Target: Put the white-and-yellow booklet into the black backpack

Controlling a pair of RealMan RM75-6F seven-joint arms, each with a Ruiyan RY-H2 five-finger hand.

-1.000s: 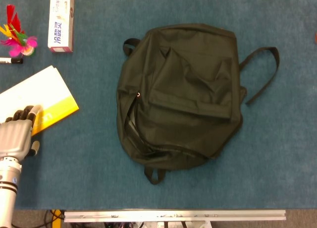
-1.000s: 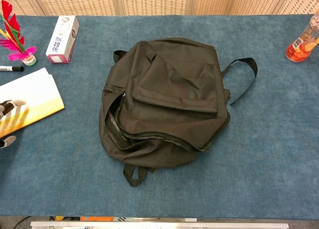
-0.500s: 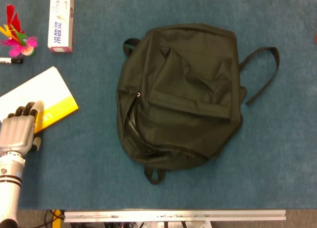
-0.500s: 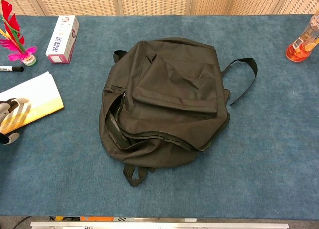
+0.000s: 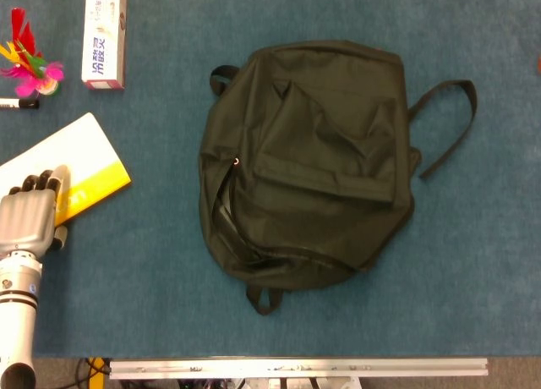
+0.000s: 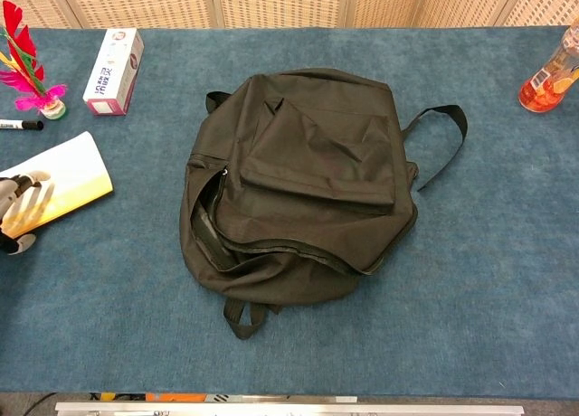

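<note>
Your left hand (image 5: 32, 216) rests fingers-down on the thin, flat white-and-yellow booklet (image 5: 80, 165) at the tabletop's left edge, grasp unclear; light and floppy, take its free yellow edge toward the unzipped black fabric backpack (image 5: 313, 161).

Left hand (image 5: 32, 218) silver-grey, black fingers with pale tips (white forearm, black bands).

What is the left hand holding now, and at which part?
The left hand lies on the near yellow end of the white-and-yellow booklet, fingers on top. Whether it truly grips it cannot be told. The right hand is not in view.
</note>
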